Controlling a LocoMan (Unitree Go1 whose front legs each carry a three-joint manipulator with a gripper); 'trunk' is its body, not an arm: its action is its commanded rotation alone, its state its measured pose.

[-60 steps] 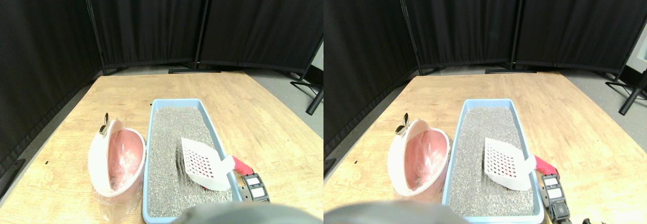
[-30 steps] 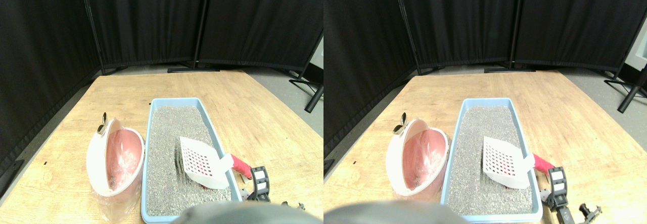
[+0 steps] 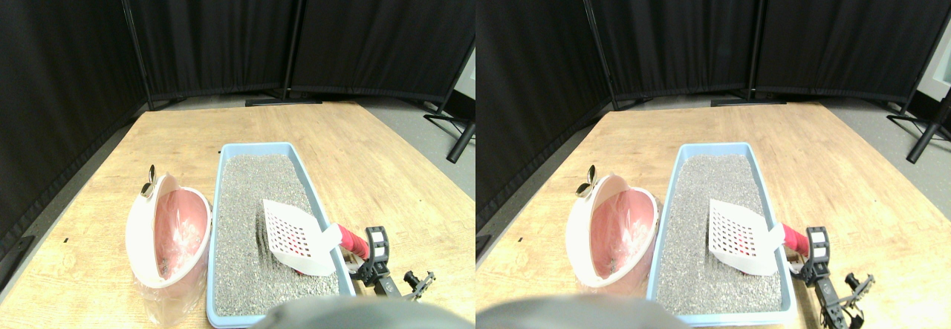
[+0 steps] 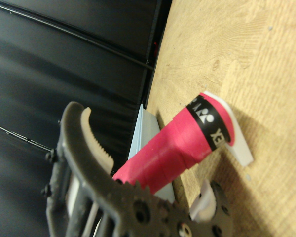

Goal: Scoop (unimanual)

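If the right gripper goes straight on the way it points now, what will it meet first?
Most likely the red wrapped handle of the white scoop. The right gripper sits just behind the handle's end, beside the blue litter tray. Depth is unclear, so it might slide alongside.

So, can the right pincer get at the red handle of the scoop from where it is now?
Probably yes. The right pincer is right beside the red handle, which sticks out over the rim of the blue litter tray, and nothing stands between them.
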